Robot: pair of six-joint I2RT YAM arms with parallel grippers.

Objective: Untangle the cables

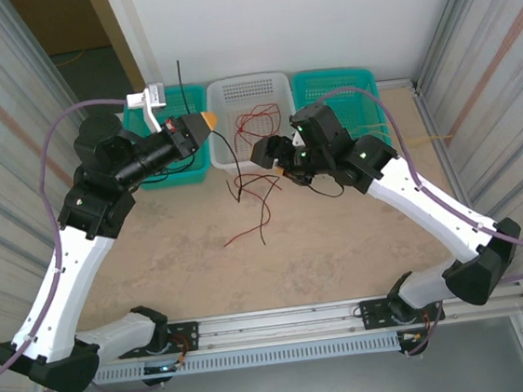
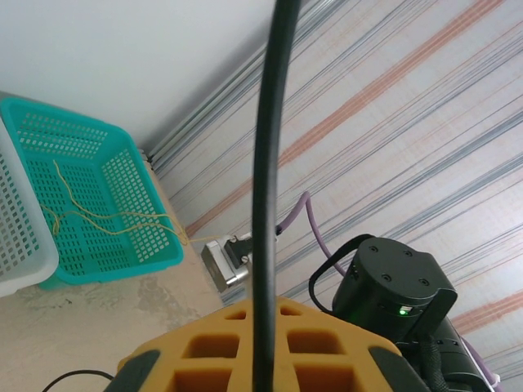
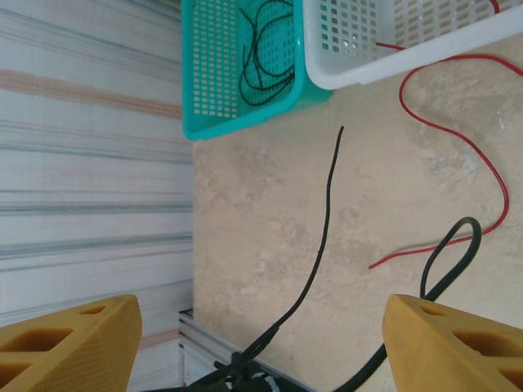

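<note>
One black cable (image 2: pixel 265 204) is in hand: the left gripper (image 1: pixel 205 122) is clamped on it and holds it raised above the baskets. One end sticks up, the other trails down towards the table.

Rest of the cables: a loose red-and-black tangle (image 1: pixel 251 206) on the table in front of the white basket (image 1: pixel 247 79), more red cables (image 1: pixel 258 117) inside that basket, one red cable (image 3: pixel 458 163) spilling over its rim.

Right gripper (image 3: pixel 261 339) has its fingers spread wide with nothing between them, hovering well above the table beside the tangle; a second black strand (image 3: pixel 323 245) lies on the table below it.

Step, as I read it: separating one black cable from the pile. The next move needs the right gripper to close on the raised black cable near it.

- Black cables (image 3: pixel 257 57) already sit in one teal basket (image 3: pixel 245 122), likely the drop target.
- Pale yellow cables (image 2: pixel 106 216) sit in the other teal basket (image 2: pixel 98 124).

In the way: red loops crossing the black strands, the white basket rim, and both wrists crowded over the centre.
</note>
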